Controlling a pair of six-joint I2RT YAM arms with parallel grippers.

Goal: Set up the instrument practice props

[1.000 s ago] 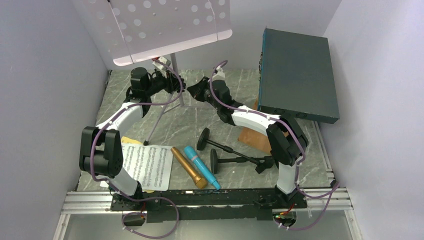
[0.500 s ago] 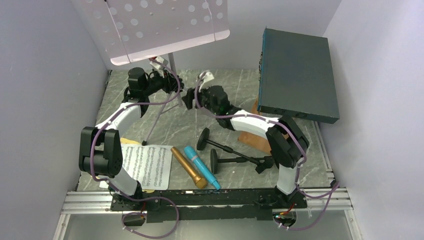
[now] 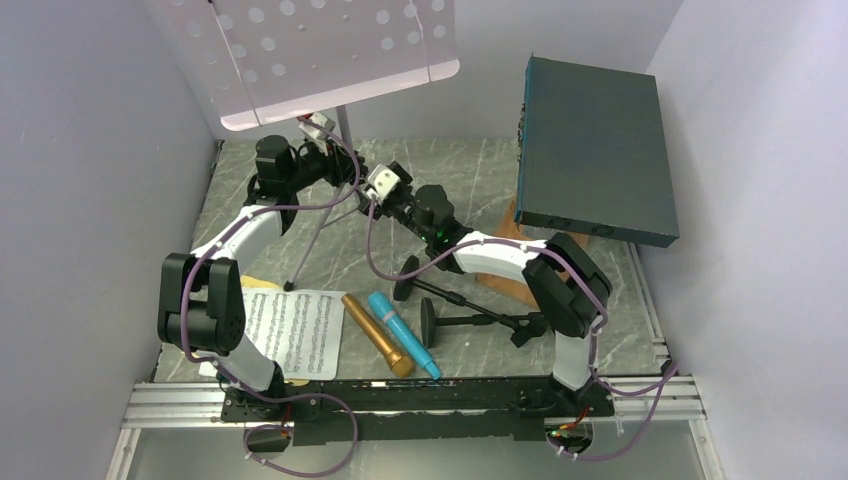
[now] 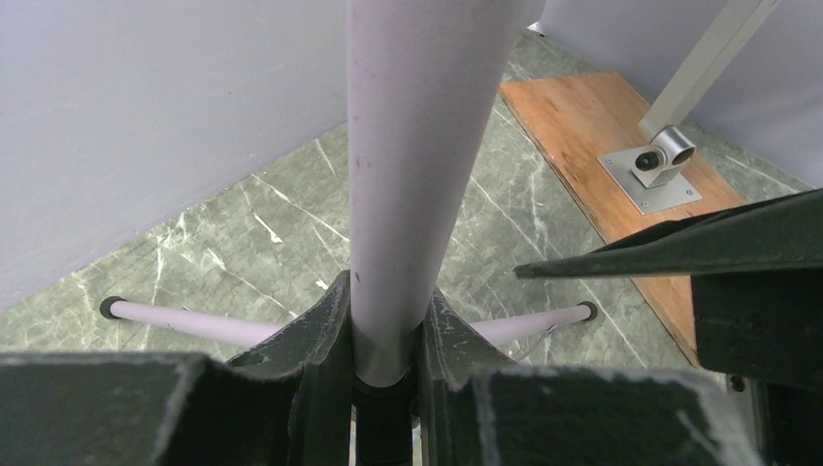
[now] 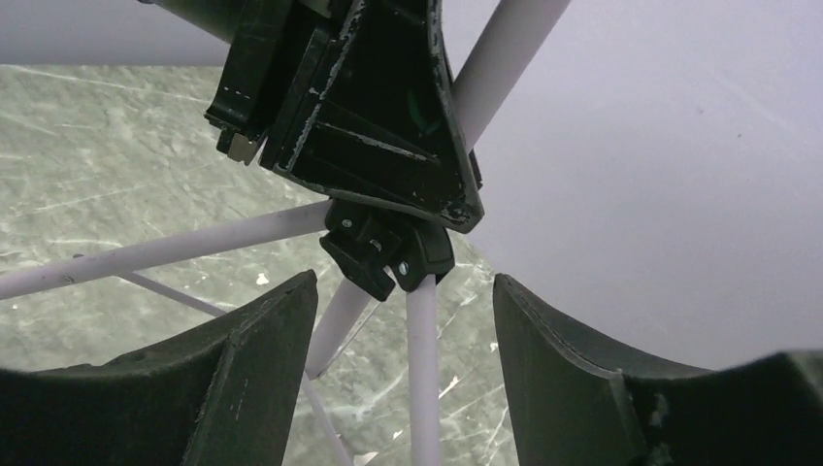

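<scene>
Steadying the music stand (image 3: 320,60): left gripper (image 4: 386,330) clamps its pole (image 4: 417,146); right gripper (image 5: 408,340), wide open, likely takes the tripod hub next

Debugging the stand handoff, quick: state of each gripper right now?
Left gripper: shut on the music stand pole.
Right gripper: open, holding nothing, facing the tripod hub.

No legible text, label, brand or number in any view. The sheet-music page (image 3: 296,330), well away from the left claw (image 4: 386,335) and back toward the arm bases, has printed staves, too small to read. The stand pole (image 4: 412,146) clamped inside that claw has no legible marks.
</scene>
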